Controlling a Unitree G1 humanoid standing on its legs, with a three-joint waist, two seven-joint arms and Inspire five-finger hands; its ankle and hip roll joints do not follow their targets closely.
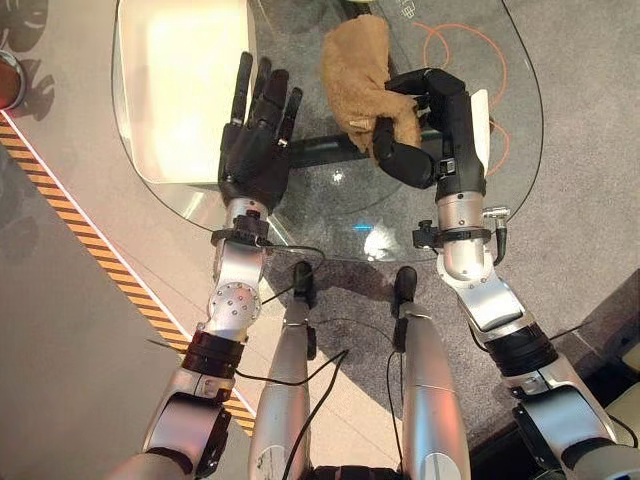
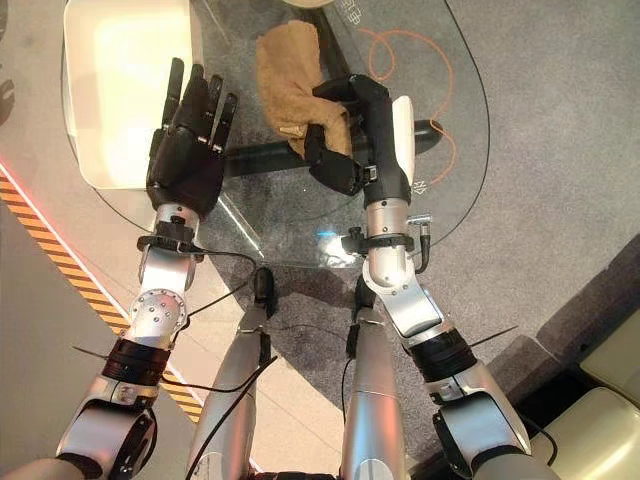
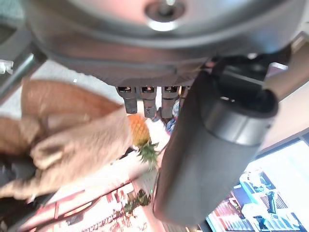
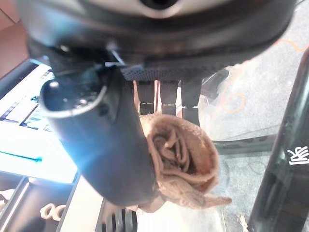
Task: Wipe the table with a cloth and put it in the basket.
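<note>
A tan cloth (image 1: pixel 355 70) is held bunched above the round glass table (image 1: pixel 330 215), toward its far middle. My right hand (image 1: pixel 425 125) has its fingers and thumb curled round the cloth's near end; the right wrist view shows the cloth (image 4: pixel 181 159) rolled up against the thumb (image 4: pixel 104 145). My left hand (image 1: pixel 258 135) is raised over the glass to the left of the cloth, fingers straight and spread, holding nothing. In the left wrist view the cloth (image 3: pixel 72 135) shows beyond the left hand's fingers (image 3: pixel 145 99).
A cream tray stands on the glass at the far left. The table's dark base bar (image 1: pixel 320 150) runs under the glass between my hands. A black-and-yellow striped strip (image 1: pixel 90 255) crosses the floor on the left. An orange cord (image 1: pixel 465 45) loops beneath the glass.
</note>
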